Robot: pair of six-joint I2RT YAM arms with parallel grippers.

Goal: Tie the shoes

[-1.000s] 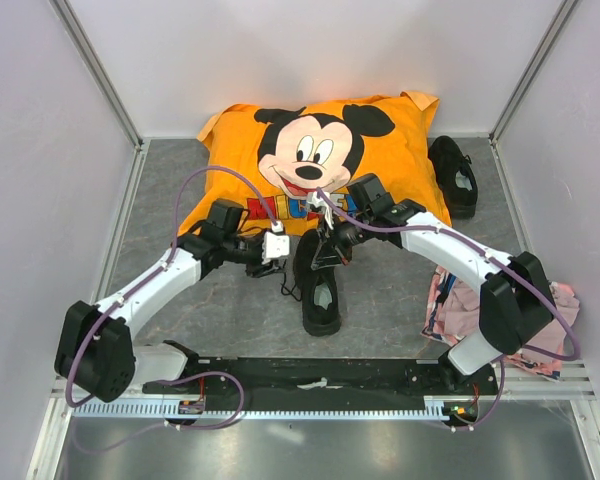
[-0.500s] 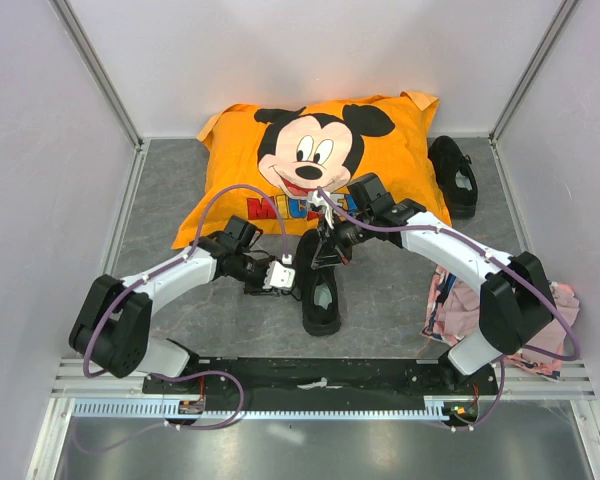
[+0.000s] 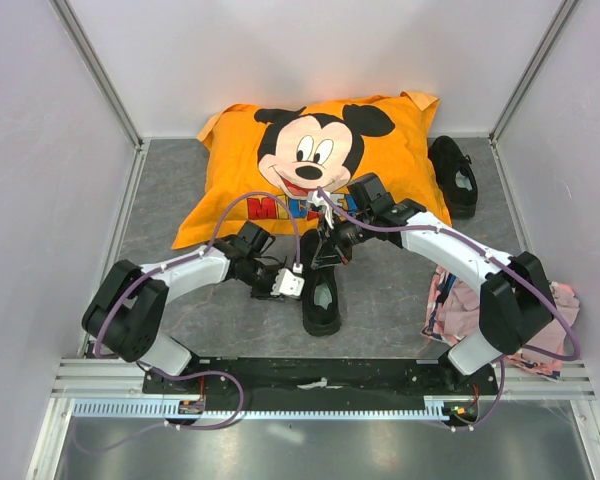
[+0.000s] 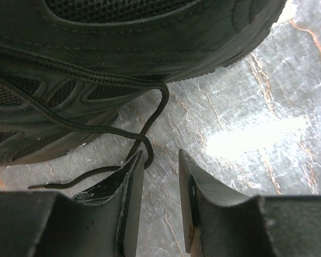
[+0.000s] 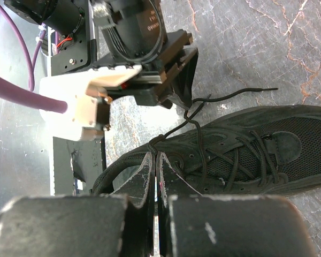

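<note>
Since a second ago the left gripper (image 3: 288, 285) is being brought from beside the Mickey Mouse pillow (image 3: 320, 150) to the left flank of the near black sneaker (image 3: 321, 300), jaws being narrowed yet kept apart, a loose lace (image 4: 150, 120) at one tip. The right gripper (image 3: 327, 250) is being held unmoved, jaws together at the sneaker's collar. Open surface (image 3: 160, 190) is being left on the left; the second sneaker (image 3: 453, 175) is lying by the right wall.

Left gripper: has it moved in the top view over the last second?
Yes. The left gripper has swung away from the orange pillow toward the near edge, ending beside the middle shoe.
</note>
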